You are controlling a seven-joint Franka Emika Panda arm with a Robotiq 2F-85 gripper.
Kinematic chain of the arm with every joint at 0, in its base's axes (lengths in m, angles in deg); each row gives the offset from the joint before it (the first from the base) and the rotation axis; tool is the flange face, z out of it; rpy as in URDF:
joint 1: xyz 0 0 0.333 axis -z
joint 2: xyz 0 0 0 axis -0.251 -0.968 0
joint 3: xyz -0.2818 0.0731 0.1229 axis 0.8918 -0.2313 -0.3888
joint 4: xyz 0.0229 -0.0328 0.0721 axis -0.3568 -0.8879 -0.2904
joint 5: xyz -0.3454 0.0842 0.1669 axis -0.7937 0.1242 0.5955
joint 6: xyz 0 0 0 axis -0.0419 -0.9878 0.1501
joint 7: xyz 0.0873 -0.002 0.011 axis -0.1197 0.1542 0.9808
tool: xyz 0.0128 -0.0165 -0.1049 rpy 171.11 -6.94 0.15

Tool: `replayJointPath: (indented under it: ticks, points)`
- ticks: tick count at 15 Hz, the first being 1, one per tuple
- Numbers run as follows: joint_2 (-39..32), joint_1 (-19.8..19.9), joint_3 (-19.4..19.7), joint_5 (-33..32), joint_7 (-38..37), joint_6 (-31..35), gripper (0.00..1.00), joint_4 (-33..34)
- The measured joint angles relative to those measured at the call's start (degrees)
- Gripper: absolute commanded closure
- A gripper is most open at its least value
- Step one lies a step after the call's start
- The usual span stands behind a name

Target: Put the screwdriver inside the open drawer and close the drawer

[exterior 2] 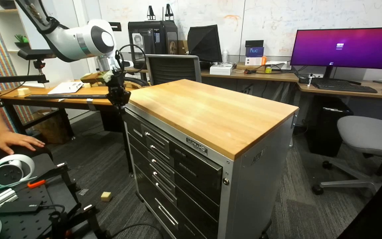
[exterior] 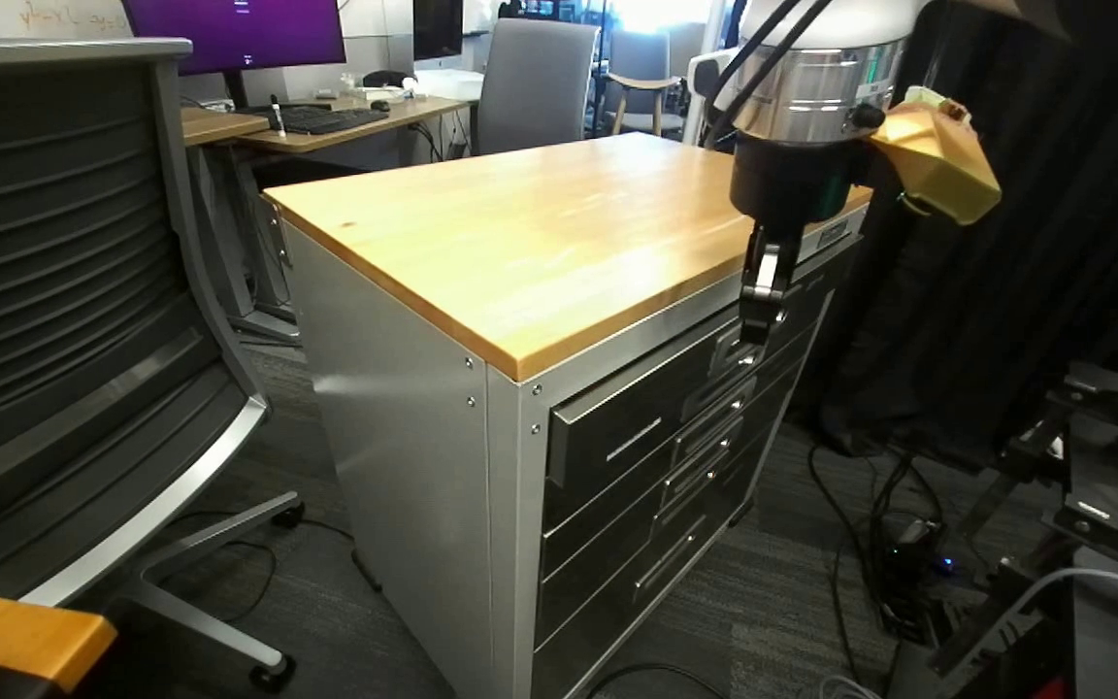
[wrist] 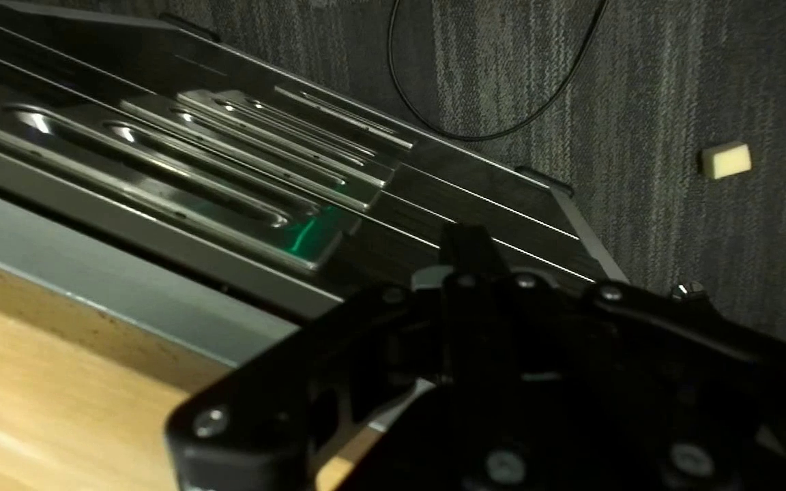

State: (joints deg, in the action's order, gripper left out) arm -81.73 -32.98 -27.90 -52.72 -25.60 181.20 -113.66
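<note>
where the screwdriver is, i cannot tell. the drawer (exterior: 637, 417) sits slightly out, its inside hidden, below the front edge of the glossy wooden counter (exterior: 540, 243). the tool (exterior: 756, 332), narrow, fingers together, hangs beyond that edge. a chair (exterior: 64, 282), cut off, stands by a side edge; a monitor (exterior 2: 347, 51) glows past the back.

A scribbled whiteboard (exterior 2: 270, 16), monitors (exterior 2: 347, 51) on desks (exterior 2: 277, 77) and a robot arm (exterior 2: 68, 43) show a lab.

In an exterior view you've got cabinet (exterior: 404, 427) mid-frame, drawer (exterior: 608, 427) uppermost in it, chair (exterior: 45, 243) frame-left, gripper (exterior: 756, 332) right of centre.
</note>
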Motion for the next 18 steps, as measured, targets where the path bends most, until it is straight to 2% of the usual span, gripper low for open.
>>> replayJointPath:
  ticks: [1,3,4,7,8,9,10,14,18]
  points:
    - [-0.22,0.00,0.36,-0.66,-0.03,0.50,0.74,-0.02]
    - [-1.17,0.00,0.69,-1.19,0.16,2.36,0.66,0.00]
    - [-1.57,0.00,0.60,-0.96,0.66,3.30,0.83,0.06]
    - [-1.19,0.02,-0.48,3.02,5.09,4.28,0.98,0.35]
    - [-0.42,0.03,-0.85,4.51,6.45,4.28,1.00,0.38]
    - [0.57,0.04,-1.21,6.07,7.67,4.24,0.72,0.36]
    - [1.71,0.07,-1.55,7.85,8.95,4.10,0.72,0.36]
    - [6.53,0.35,-2.15,13.49,12.69,2.66,0.42,0.39]
    - [11.27,0.67,-2.16,15.50,13.86,-1.25,0.12,0.46]
